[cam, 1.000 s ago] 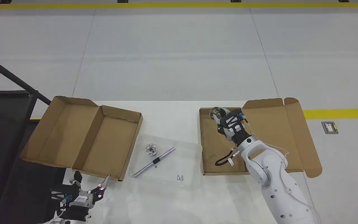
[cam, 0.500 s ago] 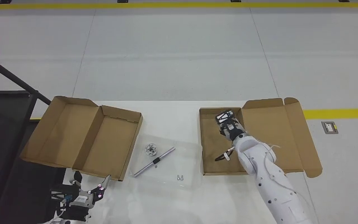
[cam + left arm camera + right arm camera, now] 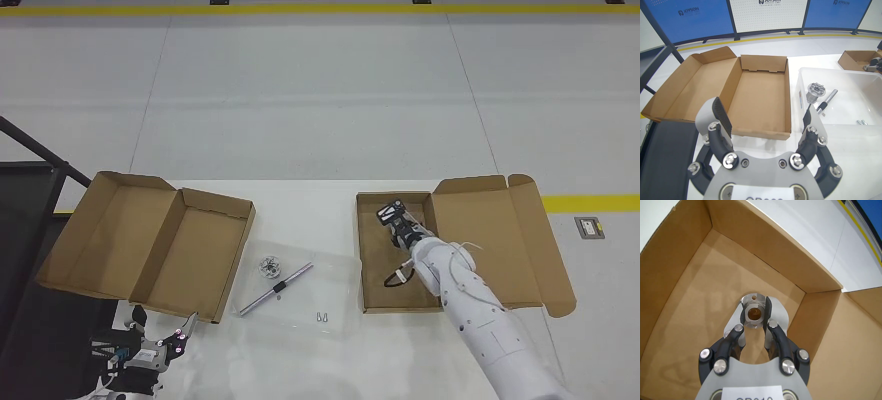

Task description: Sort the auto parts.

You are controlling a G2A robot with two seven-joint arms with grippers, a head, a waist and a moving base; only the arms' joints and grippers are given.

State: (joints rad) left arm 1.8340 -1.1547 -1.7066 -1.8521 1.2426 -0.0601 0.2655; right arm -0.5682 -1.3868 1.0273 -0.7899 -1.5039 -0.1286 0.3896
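Observation:
My right gripper [image 3: 754, 311] is shut on a silver flanged bushing [image 3: 754, 313] with a hollow centre, held low inside the right cardboard box [image 3: 372, 270] near its far corner. From above the right gripper [image 3: 392, 216] sits at the box's far end. A clear plastic bin [image 3: 848, 75] holds a toothed metal hub [image 3: 814, 92], a chrome rod with a black section [image 3: 827, 100] and small bolts [image 3: 861, 122]. My left gripper [image 3: 764, 113] hangs open by the table's near left edge, in front of the empty left cardboard box [image 3: 761, 98].
Both boxes have lids folded outward: the left lid [image 3: 105, 235] and the right lid [image 3: 500, 245]. A dark frame [image 3: 30, 145] stands off the table's left side. White tabletop [image 3: 300, 200] lies between the boxes beyond the bin.
The right arm has shifted inside the right box, its gripper settling lower toward the far end with the bushing in it. The left arm has stayed still.

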